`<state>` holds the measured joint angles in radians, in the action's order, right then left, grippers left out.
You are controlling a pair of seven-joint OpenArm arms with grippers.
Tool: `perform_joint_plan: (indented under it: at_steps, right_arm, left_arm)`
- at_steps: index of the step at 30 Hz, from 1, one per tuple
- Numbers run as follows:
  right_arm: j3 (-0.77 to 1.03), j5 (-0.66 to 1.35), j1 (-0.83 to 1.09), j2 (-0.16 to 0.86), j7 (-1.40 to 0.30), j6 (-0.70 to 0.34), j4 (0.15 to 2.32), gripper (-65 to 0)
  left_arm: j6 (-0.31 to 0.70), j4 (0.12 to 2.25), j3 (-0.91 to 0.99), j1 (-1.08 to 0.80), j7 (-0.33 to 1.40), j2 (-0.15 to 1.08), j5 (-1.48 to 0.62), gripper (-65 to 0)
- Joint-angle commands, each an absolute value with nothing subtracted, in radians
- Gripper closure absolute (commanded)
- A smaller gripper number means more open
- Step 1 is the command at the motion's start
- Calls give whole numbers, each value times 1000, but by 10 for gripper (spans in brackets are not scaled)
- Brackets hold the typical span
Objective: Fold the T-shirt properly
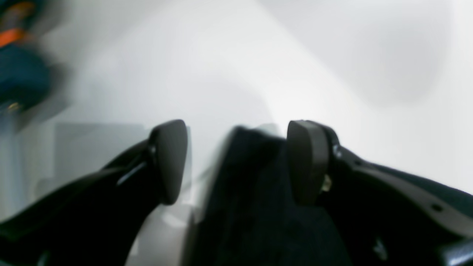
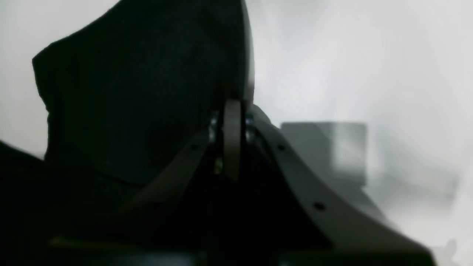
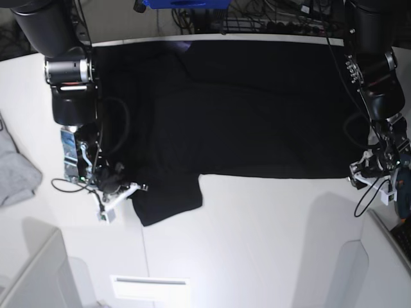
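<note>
My right gripper [image 3: 122,186], at the tabletop's left edge, is clamped on the sleeve of the black T-shirt [image 3: 250,122], which lies spread wide across the far half of the tabletop. At the right edge my left gripper [image 3: 367,168] stands open w/ the hem corner between its pads, not pinched. I'd say folding has barely begun: sleeves & body folds are all left.

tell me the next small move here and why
Probably close the left gripper on the T-shirt edge: its jaws stand open with black cloth between them, while the right gripper is already shut on the sleeve side.
</note>
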<state>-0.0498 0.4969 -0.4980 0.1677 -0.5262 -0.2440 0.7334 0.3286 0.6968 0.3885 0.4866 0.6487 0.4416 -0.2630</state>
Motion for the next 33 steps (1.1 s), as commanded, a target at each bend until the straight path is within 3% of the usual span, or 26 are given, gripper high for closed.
perform_joint_plan:
  at_steps: [1,13,15,19,20,26,33]
  right_arm:
    - [-48,492,-519,174,-539,-239,743,0]
    - [-48,492,-519,177,-538,-240,757,0]
    - [-48,492,-519,176,-538,-240,757,0]
    - [-48,492,-519,176,-536,-240,757,0]
    - [-48,492,-518,176,-532,-240,759,0]
    - [-48,492,-515,177,-484,-240,760,0]
    - [-48,492,-486,180,-487,-240,909,0]
  left_arm:
    - [329,702,380,516,618,461,-274,-410]
    - [328,634,366,509,601,460,-271,-382]
    - [329,634,366,506,601,460,-272,-290]
    - [329,634,366,506,601,449,-269,-25]
    - [331,634,364,506,601,449,-269,0]
    - [341,647,366,510,608,453,-277,0]
    - [456,760,377,504,700,453,-277,0]
